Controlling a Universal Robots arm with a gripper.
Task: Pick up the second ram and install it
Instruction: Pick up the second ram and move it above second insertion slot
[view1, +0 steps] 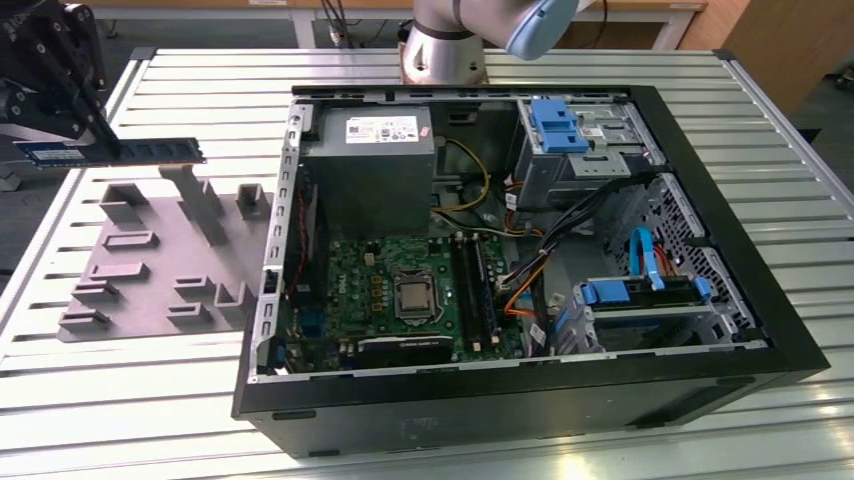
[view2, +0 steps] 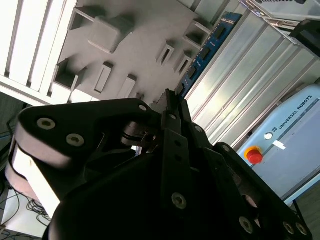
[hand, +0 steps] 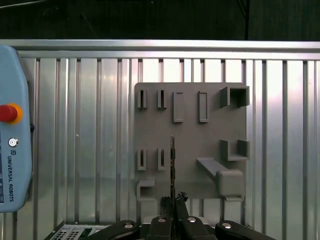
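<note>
As the fingers (view1: 98, 128) pinch it, the second ram (view1: 154, 150) looks thin, dark.

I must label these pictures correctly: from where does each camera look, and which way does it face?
Exterior view: off the arm, high, looking down on the open computer case and arm base; gripper holds second ram above grey fixture.
First wrist view: on the arm, facing straight down past the gripper onto the grey fixture.
Second wrist view: on the arm, slanted past the gripper's body.
Shared: second ram, grey fixture, teach pendant.
</note>
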